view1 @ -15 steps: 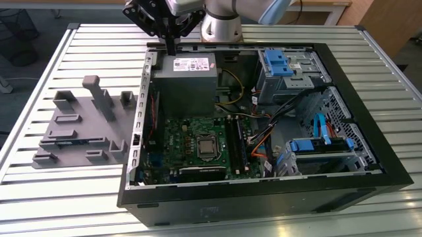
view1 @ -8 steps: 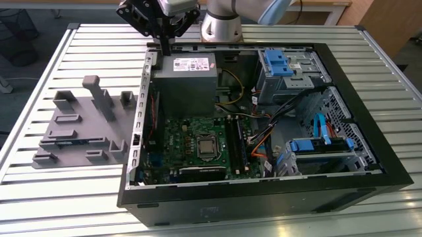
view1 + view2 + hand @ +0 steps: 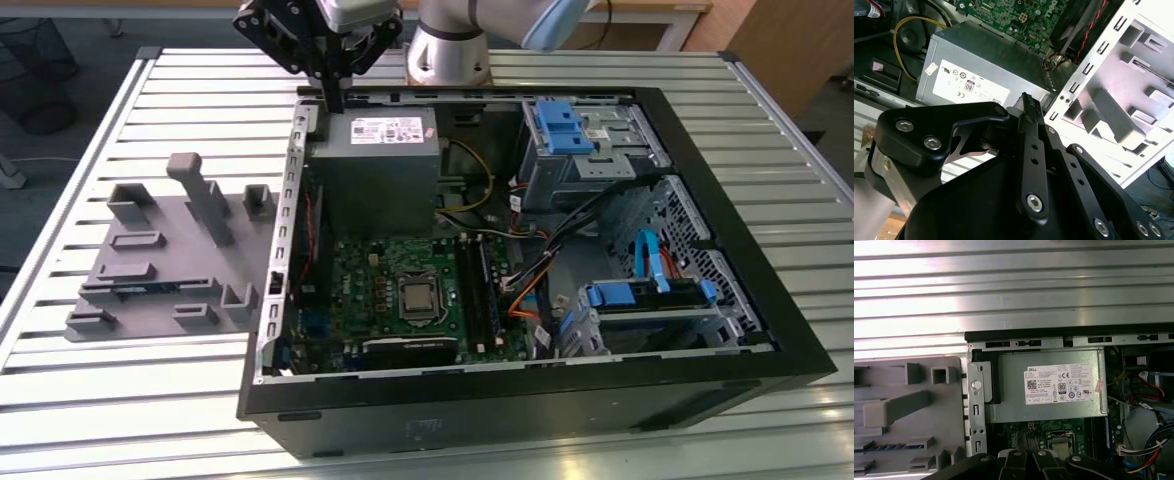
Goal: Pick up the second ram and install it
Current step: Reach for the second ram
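Observation:
The second ram (image 3: 131, 291) is a slim dark strip standing on its long edge in a slot of the grey fixture (image 3: 160, 255), on the exterior view's left, beside the open computer case (image 3: 534, 380). The first wrist view shows the ram (image 3: 886, 446) in that same fixture (image 3: 909, 405). My gripper (image 3: 330, 98) hangs high over the far rim of the case, above the grey power supply (image 3: 374, 165), well away from the ram. Its fingers (image 3: 1028, 107) stand pressed together with nothing between them. The black memory slots (image 3: 477, 285) run along the motherboard, right of the processor socket (image 3: 418, 297).
The case holds blue drive cages (image 3: 567, 125) and loose cables (image 3: 534, 270) on the exterior view's right. The slatted metal table (image 3: 174, 90) surrounds it. The arm's base (image 3: 447, 50) stands just behind the case. The case's perforated side wall (image 3: 1089, 65) rises beside my fingers.

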